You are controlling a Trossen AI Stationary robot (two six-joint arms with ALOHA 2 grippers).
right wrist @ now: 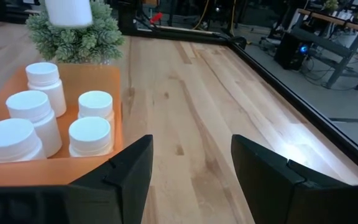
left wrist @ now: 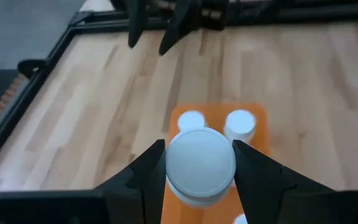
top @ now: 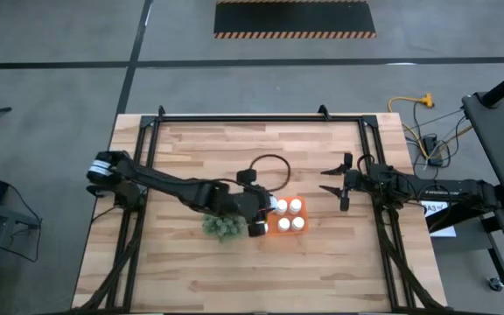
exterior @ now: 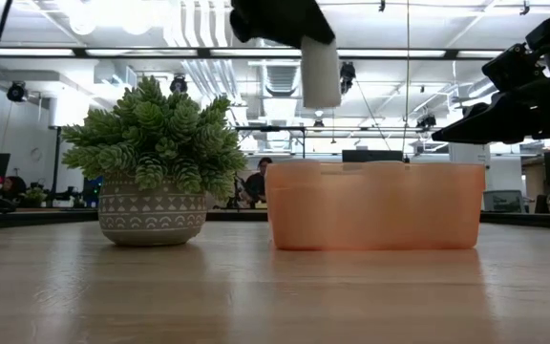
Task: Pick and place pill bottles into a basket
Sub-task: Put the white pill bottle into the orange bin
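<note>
The surface [top: 234,262] carries the plant [exterior: 156,162] and, just beside it, the orange basket [exterior: 375,205], where five bottles [right wrist: 36,115] stand. My left pincer [left wrist: 199,163] hangs over the basket's plant-side end, pinching a sixth bottle [left wrist: 201,165]. My right pincer [top: 339,186] waits spread, near the basket.

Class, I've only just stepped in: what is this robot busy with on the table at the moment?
The left gripper is shut on a white pill bottle, holding it in the air above the orange basket. Five pill bottles already stand in the basket. The right gripper waits open beside the basket. A potted green plant stands next to the basket.
</note>
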